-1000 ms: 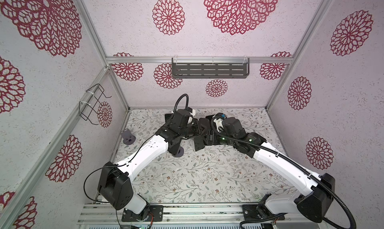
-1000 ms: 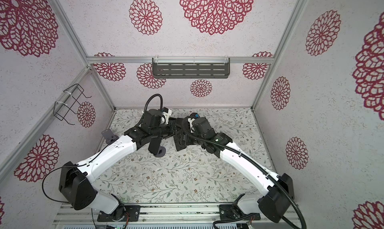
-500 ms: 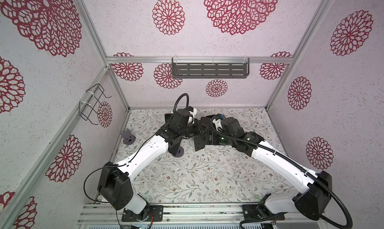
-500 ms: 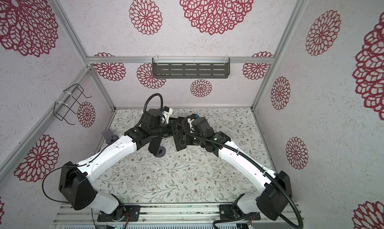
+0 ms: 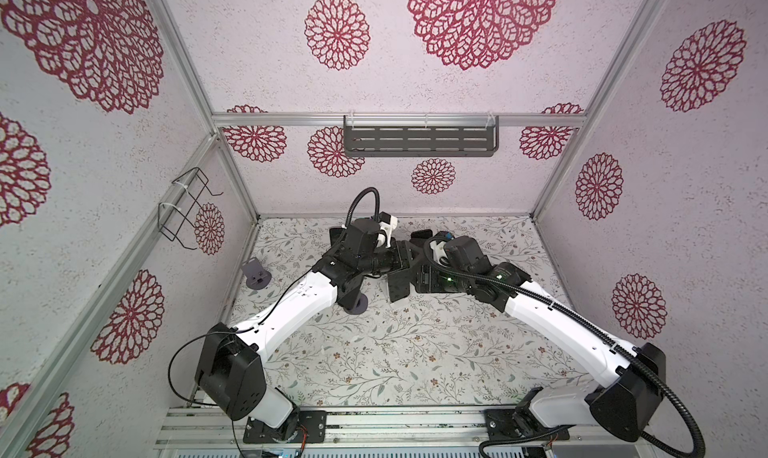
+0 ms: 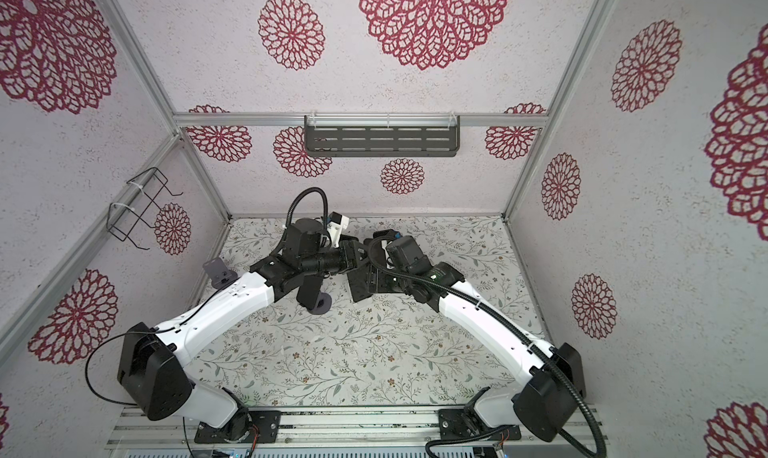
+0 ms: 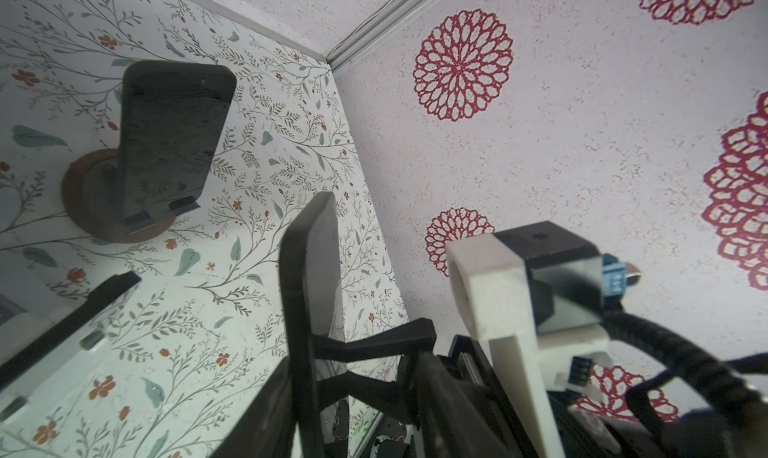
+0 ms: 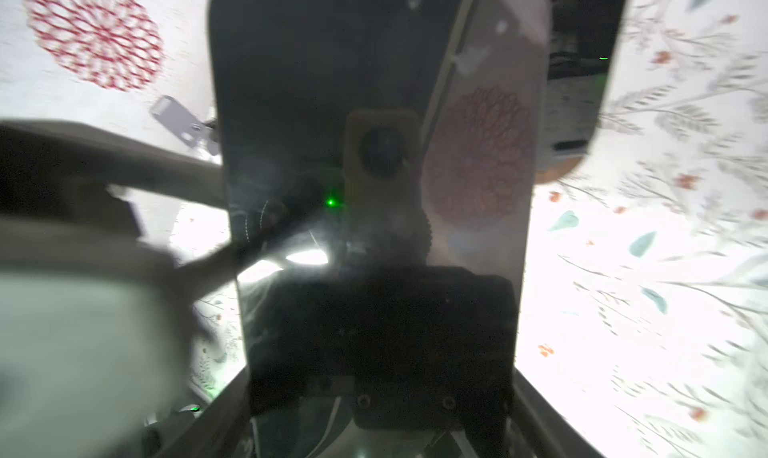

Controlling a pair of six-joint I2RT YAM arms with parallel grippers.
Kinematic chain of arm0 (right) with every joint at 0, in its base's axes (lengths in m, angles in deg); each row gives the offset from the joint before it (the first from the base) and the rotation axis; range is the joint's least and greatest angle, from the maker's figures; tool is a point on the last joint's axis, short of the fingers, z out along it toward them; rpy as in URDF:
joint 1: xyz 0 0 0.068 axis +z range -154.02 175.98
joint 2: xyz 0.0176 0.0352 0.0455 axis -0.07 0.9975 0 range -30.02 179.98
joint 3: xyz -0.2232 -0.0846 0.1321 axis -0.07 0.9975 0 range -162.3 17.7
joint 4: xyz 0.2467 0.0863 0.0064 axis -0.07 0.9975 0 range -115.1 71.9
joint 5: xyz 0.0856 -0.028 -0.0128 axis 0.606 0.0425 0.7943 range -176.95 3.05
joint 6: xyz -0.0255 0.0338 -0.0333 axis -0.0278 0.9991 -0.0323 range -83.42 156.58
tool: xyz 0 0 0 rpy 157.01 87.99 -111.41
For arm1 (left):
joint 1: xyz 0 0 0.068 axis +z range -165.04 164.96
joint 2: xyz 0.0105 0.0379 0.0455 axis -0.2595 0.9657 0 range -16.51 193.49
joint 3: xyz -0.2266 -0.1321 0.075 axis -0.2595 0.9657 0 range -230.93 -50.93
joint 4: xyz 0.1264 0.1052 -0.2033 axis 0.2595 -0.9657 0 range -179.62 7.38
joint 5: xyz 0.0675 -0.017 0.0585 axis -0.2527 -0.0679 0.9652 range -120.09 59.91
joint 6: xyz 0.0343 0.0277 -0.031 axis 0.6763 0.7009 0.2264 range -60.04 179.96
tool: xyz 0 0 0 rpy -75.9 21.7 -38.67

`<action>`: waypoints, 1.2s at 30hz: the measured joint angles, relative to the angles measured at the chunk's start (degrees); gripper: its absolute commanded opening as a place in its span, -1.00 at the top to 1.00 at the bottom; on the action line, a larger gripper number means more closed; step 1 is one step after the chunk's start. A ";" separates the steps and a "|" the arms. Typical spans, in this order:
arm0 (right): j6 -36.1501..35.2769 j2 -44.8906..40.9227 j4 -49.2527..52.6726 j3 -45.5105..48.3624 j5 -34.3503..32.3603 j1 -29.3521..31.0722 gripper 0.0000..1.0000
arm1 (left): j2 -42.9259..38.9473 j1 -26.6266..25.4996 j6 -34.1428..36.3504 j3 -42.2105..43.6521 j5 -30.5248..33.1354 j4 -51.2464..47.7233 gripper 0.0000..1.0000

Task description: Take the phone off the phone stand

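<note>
The right tool [image 5: 417, 276] grips the phone [image 8: 374, 102] by its edges; the left tool [image 5: 401, 255] (jaws apart) should back away leftward before the phone goes down flat.

Phone [image 5: 397, 289] above table [image 5: 415, 352], frame centre. One stand [image 5: 356, 306] just left of it; second stand [image 5: 255, 271] at table's left edge. Shelf [image 5: 419, 142] upper centre, on back wall.
</note>
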 measured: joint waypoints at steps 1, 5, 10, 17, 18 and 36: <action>-0.13 -0.50 1.25 0.02 -0.57 -0.15 0.46 | 0.00 0.02 -0.02 0.00 -0.15 0.37 -0.25; -0.85 -3.63 6.29 0.83 -2.54 -1.11 0.57 | 0.00 0.02 0.22 0.00 -0.46 1.07 -0.45; -0.98 -8.37 12.39 5.70 -5.27 -1.92 0.66 | -0.24 0.02 1.09 0.00 -0.55 1.03 -0.48; 0.11 -12.46 17.75 18.18 -8.26 -3.30 0.71 | -2.19 1.22 2.82 0.00 -1.22 0.63 -0.48; 0.22 -12.66 17.64 20.20 -8.48 -3.65 0.73 | -2.60 1.66 3.34 0.00 -1.27 0.48 -0.48; -7.89 -13.64 9.92 35.67 -5.70 -17.88 0.79 | -4.57 10.91 10.71 -0.02 -4.04 -4.46 -0.48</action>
